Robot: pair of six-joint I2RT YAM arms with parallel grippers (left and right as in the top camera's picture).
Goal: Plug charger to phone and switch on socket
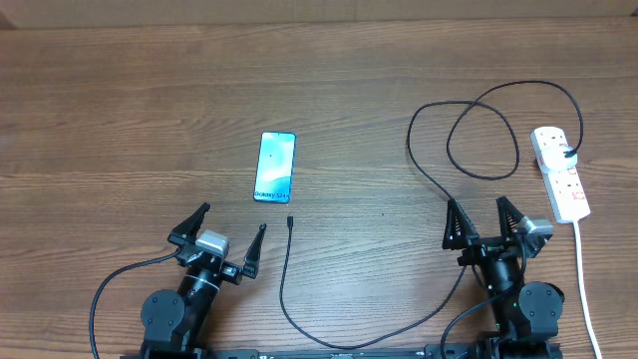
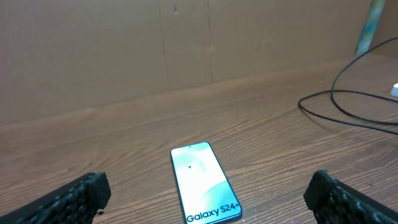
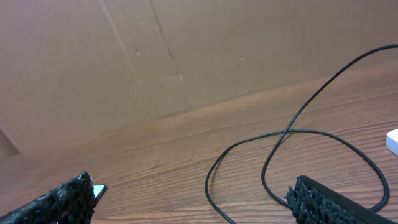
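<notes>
The phone (image 1: 275, 167) lies flat on the wooden table with its blue screen up; the left wrist view shows the phone (image 2: 204, 182) with "Galaxy" text at its near edge. The charger's small plug tip (image 1: 289, 221) lies just below and right of the phone, and its black cable (image 1: 429, 170) loops across to the socket (image 1: 560, 173), a white strip at the right edge. My left gripper (image 1: 232, 231) stands open, empty, short of the phone. Below the cable loops my right gripper (image 1: 479, 220) is open and empty too. The same cable (image 3: 273, 158) shows between its fingers.
A white cord (image 1: 583, 279) runs from the socket down the right side toward the front edge. A brown cardboard wall (image 2: 186, 43) closes off the far side of the table. The charger cable also sweeps along the front edge between the two arm bases.
</notes>
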